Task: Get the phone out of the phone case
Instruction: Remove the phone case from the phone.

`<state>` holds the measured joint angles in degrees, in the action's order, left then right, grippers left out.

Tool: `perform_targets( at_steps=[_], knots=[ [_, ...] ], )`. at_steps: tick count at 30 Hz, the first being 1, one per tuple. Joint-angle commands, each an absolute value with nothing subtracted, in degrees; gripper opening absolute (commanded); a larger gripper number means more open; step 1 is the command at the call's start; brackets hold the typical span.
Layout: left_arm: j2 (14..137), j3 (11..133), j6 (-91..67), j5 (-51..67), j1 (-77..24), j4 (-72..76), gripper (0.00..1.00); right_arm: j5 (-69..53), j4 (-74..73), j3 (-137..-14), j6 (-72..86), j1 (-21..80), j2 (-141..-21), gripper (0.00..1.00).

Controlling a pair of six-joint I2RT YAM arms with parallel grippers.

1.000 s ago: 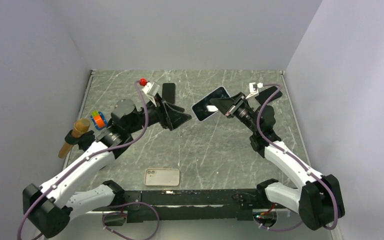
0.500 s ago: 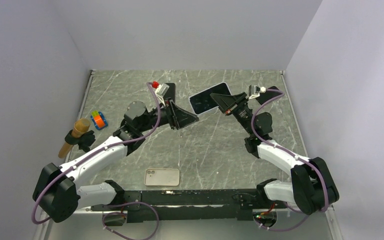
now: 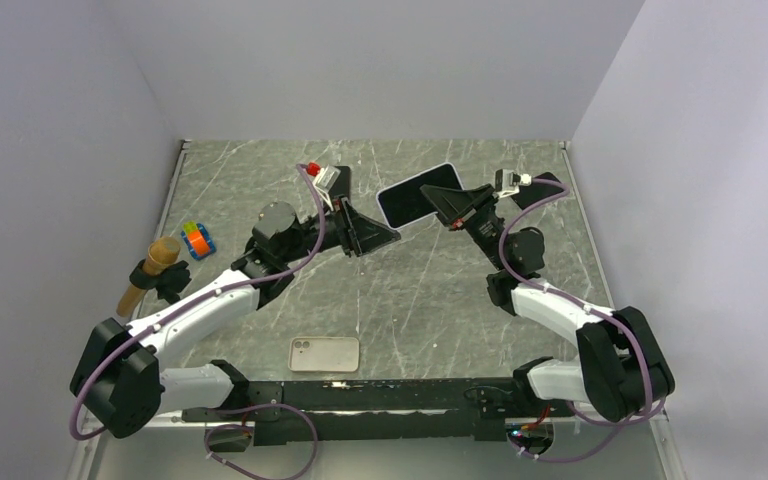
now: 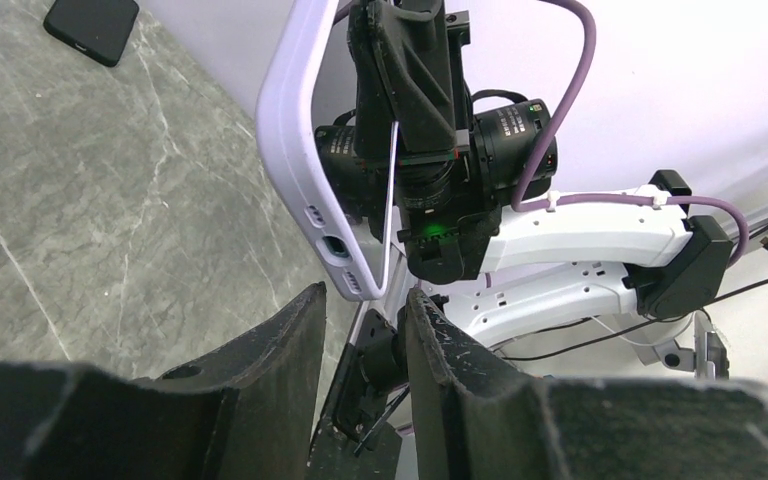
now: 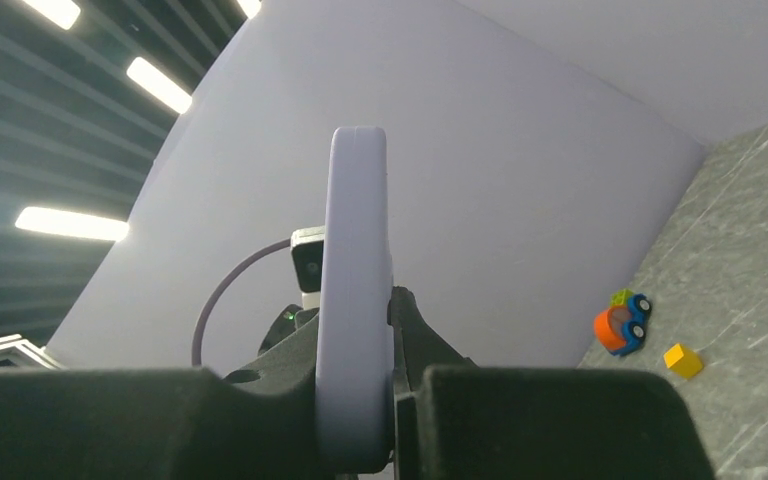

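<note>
The right gripper (image 3: 452,208) is pressed together on the phone case (image 4: 290,140), pinching it across its thickness at one end. The rest of the lavender shell, with the phone (image 3: 418,196) seated in it, projects past the fingertips and hangs in the air above the bench (image 3: 430,290). In the right wrist view the case stands edge-on between the two fingers (image 5: 560,420). This grip leaves both broad faces and the far corners exposed to the other arm. The left gripper (image 4: 365,310) faces the held case with its fingers spread by a narrow gap and nothing between them. The rounded corner of the case that carries the port cut-outs lies just ahead of and above that gap, not touching either finger. This arrangement suggests a division of work: the right gripper acts as a fixed clamp, and the left gripper is positioned to catch the shell's lip at a free corner and peel it back. Note that the clamp presses shell and phone together, so separation can probably start only at the unclamped end. A beige phone-shaped item (image 3: 324,353) lies flat on the bench, well apart from both grippers.
</note>
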<state>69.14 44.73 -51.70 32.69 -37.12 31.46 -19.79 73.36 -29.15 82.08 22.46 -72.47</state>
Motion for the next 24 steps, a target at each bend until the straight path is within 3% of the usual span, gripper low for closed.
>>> perform_targets(
  at_steps=[1, 6, 9, 11, 17, 24],
  knots=[
    [69.5, 45.9, -51.7, 32.3, -37.3, 35.2, 0.40, -19.3, 82.0, -29.5, 83.6, 22.7, -71.9, 0.00],
    [70.1, 46.0, -51.3, 32.0, -37.3, 35.2, 0.32, -19.5, 81.6, -29.8, 83.7, 23.2, -71.7, 0.00],
    [70.9, 46.6, -50.2, 32.7, -37.3, 35.4, 0.08, -20.0, 81.0, -30.3, 84.6, 24.1, -71.3, 0.00],
    [71.2, 46.3, -49.3, 33.5, -37.3, 36.9, 0.00, -20.8, 78.4, -31.2, 85.3, 24.6, -70.5, 0.00],
    [68.1, 44.2, -33.5, 37.9, -37.2, 39.7, 0.00, -29.4, 69.1, -35.2, 94.7, 23.7, -70.3, 0.00],
    [65.0, 45.1, -23.7, 33.2, -35.4, 26.5, 0.00, -38.7, 84.2, -37.4, 114.1, 24.8, -76.9, 0.00]
  ],
)
